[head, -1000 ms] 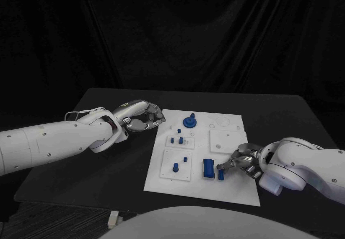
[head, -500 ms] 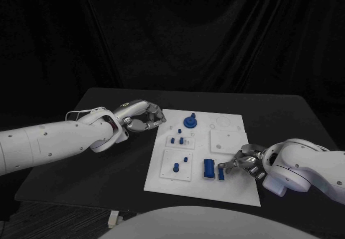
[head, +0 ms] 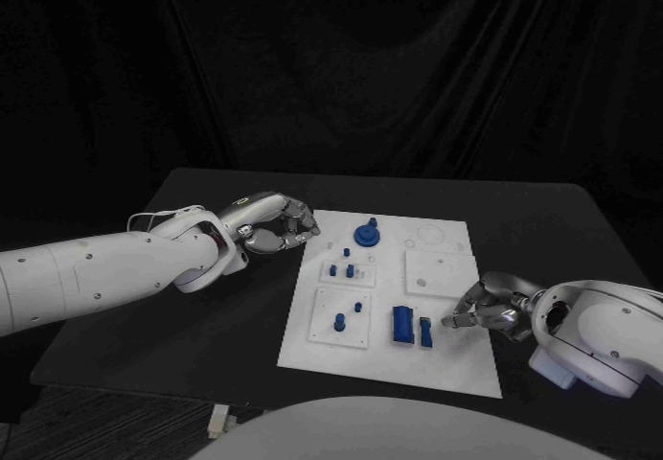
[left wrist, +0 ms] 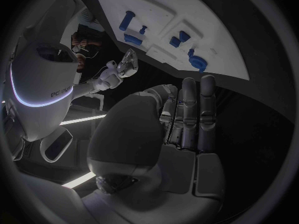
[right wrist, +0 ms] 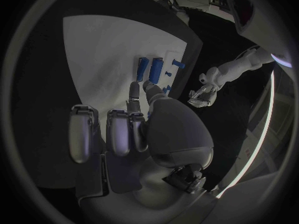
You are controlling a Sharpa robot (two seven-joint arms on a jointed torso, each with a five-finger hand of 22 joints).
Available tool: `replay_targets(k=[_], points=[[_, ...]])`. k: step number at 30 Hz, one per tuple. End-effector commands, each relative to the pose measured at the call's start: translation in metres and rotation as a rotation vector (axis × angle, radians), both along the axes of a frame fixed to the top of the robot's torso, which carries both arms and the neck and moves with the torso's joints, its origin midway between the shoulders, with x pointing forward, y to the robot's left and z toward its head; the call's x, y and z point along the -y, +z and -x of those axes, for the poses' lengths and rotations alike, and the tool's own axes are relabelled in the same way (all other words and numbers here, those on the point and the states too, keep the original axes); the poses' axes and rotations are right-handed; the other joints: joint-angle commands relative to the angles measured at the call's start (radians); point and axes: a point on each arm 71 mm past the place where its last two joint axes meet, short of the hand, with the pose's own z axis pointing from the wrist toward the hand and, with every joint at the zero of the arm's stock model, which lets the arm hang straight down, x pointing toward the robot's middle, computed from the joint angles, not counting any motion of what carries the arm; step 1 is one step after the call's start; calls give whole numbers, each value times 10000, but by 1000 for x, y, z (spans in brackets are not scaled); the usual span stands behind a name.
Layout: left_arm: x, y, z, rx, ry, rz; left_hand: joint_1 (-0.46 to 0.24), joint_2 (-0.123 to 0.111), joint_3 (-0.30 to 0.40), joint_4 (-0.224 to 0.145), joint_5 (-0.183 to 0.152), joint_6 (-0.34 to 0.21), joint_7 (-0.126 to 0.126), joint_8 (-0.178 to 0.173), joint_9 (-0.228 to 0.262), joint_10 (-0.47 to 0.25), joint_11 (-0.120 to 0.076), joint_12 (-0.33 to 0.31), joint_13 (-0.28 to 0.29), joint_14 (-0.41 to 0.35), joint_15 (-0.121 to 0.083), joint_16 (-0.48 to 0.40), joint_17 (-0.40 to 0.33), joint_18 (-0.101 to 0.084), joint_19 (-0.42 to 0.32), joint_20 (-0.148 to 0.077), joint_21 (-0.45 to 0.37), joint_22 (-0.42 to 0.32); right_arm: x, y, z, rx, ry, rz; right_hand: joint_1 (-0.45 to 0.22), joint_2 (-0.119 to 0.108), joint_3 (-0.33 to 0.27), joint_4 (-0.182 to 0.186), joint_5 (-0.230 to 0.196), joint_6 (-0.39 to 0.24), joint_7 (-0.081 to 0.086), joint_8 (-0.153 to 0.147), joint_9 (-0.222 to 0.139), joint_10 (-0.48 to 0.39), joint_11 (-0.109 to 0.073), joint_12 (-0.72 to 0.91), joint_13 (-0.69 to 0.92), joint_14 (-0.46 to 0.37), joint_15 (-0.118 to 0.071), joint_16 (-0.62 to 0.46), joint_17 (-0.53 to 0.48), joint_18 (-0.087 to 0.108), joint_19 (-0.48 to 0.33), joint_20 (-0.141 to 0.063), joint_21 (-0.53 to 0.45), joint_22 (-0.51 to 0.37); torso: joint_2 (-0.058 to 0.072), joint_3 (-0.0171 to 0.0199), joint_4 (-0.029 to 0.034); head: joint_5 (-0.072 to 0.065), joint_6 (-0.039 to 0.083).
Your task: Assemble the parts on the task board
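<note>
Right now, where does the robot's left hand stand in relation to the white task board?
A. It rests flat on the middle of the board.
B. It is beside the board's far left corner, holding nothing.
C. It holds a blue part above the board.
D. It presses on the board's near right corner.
B. In the head view the left hand sits off the far left corner of the task board, fingers curled, with no blue part in it.

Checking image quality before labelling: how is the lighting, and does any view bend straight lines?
Head view: dim, with a black backdrop; the flat white task board is the brightest thing and its edges run straight. Left wrist view: fisheye circle, the board's edges bow. Right wrist view: same bowing, with a bright light strip curving along the rim.
</note>
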Motion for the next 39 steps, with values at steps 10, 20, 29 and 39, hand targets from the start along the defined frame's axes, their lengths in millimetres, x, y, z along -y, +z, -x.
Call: replay_targets(k=[10,20,29,39], points=[[0,1,2,69,-121,104,-22,95,70,4,52,-16,48,65,12,78,29,-16,-10,-9,77,-28,-12,86,-68,-7,61,359,-27,21,29,5447,3564,700,1145,-695,-6,742,-668,-1808,-316,4511,3764,1041,-325,24,2634,754,-272,179,1013,-19,645,-225,279,2340,2,-3,8,-60,-2],[-1,1,2,35,-109,86,-22,95,70,4,52,-16,48,65,12,78,29,-16,-10,-9,77,-28,-12,86,-68,-7,61,359,-35,4,41,5491,4022,754,1319,-988,25,1668,-1102,-759,-480,7343,6188,1041,-461,24,2634,752,-361,174,1014,-18,641,-332,281,2338,-7,-7,2,-85,-2],[-1,0,2,16,-123,83,-22,95,70,4,52,-16,48,65,12,78,29,-16,-10,-9,77,-28,-12,86,-68,-7,61,359,-36,-7,43,5153,4159,1048,1652,-1077,66,1934,-419,-179,-528,8191,6936,1041,-503,24,2634,744,-388,157,980,-13,628,-362,260,2330,9,2,-8,-79,-2],[-1,0,2,6,-121,81,-22,95,70,4,52,-16,48,65,12,78,29,-16,-10,-9,77,-28,-12,86,-68,-7,61,359,-36,-15,42,4804,4196,1363,1728,-1093,73,1923,-328,-221,-532,8189,6958,1041,-509,24,2634,738,-390,143,950,-5,612,-365,227,2319,4,-3,17,-77,-2]])
